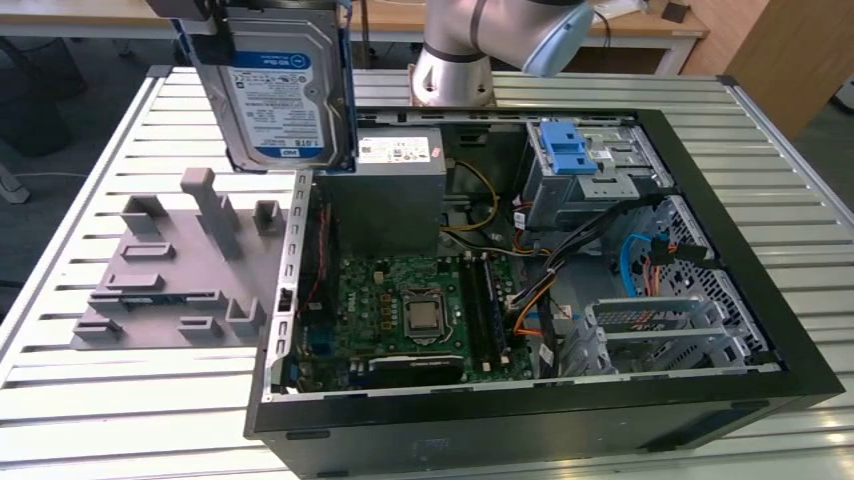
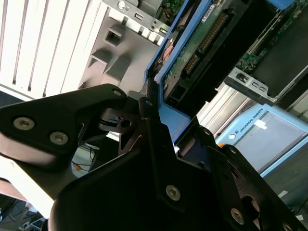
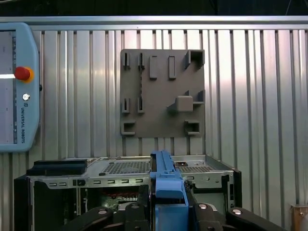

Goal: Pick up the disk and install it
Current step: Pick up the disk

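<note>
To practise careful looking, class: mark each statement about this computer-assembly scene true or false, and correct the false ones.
1. The end effector grips the disk, lifted clear of the table. True.
2. The disk is seated in its bay. False: it hangs upright in the air, well apart from the drive cage.
3. The computer case lies open, its motherboard showing. True.
4. A fixture plate lies at the exterior view's right of the case. False: the grey fixture plate lies at the exterior view's left of the case.
</note>
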Controlling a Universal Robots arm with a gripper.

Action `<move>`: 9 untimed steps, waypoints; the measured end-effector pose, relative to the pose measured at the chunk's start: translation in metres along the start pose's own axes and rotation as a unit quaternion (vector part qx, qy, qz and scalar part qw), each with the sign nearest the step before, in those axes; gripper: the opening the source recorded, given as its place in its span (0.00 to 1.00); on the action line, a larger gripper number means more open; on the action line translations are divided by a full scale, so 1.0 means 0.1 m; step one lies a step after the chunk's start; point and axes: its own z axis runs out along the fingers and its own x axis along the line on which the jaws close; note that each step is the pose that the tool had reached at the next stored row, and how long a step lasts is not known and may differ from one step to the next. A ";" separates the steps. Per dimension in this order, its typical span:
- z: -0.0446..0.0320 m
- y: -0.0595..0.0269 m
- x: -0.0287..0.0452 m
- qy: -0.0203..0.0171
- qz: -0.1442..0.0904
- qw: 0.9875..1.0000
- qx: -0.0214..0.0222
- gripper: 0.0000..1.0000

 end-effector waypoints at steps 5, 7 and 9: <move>-0.004 -0.100 0.013 0.000 0.000 1.000 0.000 0.37; -0.005 -0.139 0.017 0.000 0.000 1.000 0.000 0.37; -0.007 -0.178 0.021 0.000 0.000 1.000 0.000 0.37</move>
